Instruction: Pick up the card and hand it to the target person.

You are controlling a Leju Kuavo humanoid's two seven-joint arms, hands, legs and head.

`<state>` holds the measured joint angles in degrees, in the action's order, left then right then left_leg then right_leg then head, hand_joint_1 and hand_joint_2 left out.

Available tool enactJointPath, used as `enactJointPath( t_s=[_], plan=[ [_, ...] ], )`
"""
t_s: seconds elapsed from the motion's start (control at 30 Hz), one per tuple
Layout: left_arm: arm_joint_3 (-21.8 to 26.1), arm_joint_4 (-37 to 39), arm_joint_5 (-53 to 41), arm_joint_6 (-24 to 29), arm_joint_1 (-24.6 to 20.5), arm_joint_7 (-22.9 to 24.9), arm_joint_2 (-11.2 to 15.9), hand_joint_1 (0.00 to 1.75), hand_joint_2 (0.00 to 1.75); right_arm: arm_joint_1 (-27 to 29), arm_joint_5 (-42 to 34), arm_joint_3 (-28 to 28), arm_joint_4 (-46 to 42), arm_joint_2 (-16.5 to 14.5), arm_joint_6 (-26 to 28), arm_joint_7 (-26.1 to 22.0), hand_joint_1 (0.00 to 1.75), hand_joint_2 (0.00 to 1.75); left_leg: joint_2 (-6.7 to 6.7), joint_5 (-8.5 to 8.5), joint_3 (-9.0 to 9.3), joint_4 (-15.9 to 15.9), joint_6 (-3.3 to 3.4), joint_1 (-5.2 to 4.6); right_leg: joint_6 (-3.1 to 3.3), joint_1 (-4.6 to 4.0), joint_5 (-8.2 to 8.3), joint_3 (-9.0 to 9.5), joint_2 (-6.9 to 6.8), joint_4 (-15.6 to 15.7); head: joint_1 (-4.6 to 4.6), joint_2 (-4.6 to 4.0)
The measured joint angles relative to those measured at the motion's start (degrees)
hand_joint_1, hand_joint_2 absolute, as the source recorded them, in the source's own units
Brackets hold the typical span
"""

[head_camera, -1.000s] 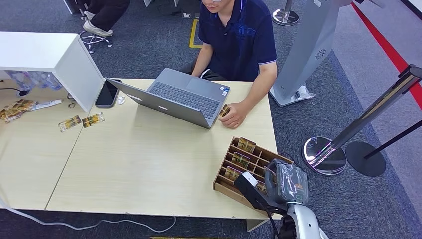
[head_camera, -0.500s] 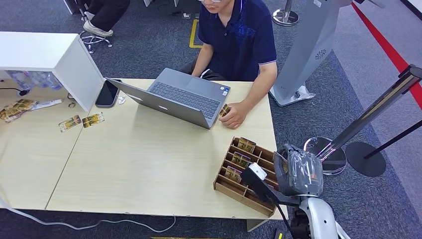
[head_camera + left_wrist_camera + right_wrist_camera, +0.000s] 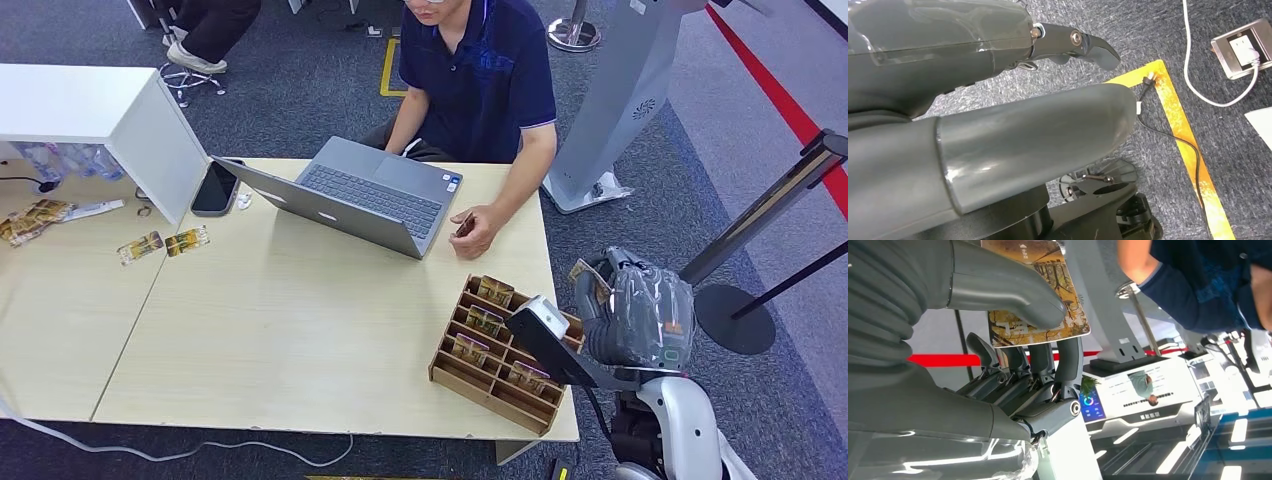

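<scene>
Card [image 3: 1035,292] pinched between thumb and fingers [image 3: 1068,360] of your right hand [image 3: 635,320], raised just right of the wooden tray [image 3: 470,385] at the table's [image 3: 280,330] near right corner, person [image 3: 480,80] seated far side, your left hand [image 3: 998,100] hanging over floor, holding nothing

Open air lies between the raised right hand [image 3: 635,318] and the person [image 3: 480,80]; wooden organizer [image 3: 495,345] sits below.

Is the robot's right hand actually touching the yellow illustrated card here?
Touching. The right wrist view shows the right hand pinching the yellow illustrated card: the grey thumb presses one face, dark fingers back the other.
</scene>
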<state>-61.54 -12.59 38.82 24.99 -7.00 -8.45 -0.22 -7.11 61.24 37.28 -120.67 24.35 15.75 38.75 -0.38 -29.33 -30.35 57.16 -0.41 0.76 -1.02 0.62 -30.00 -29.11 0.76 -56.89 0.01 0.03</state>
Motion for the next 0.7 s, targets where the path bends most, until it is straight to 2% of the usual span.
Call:
enactJointPath(
  t_s=[0.47,0.7],
  plan=[
    [-0.9,0.0,-1.6,-0.6,-0.9,1.4,-0.1,0.00,0.00,-4.2,-4.7,-0.7,0.5,-0.1,3.6,-1.8,1.54,1.75,0.00,0.00,-0.03,0.0,0.00,0.00,0.00,0.00,0.00,0.00,-0.01,0.0,-0.01,-0.01],
    [-2.1,0.0,-3.4,-1.1,-2.2,2.7,-0.3,0.00,0.00,-7.8,-8.9,-0.6,5.8,-0.4,7.9,-4.4,1.54,1.75,-0.02,0.00,-0.03,0.0,0.00,0.00,0.00,0.00,0.00,0.02,-0.02,0.0,0.00,-0.01]
  ],
)
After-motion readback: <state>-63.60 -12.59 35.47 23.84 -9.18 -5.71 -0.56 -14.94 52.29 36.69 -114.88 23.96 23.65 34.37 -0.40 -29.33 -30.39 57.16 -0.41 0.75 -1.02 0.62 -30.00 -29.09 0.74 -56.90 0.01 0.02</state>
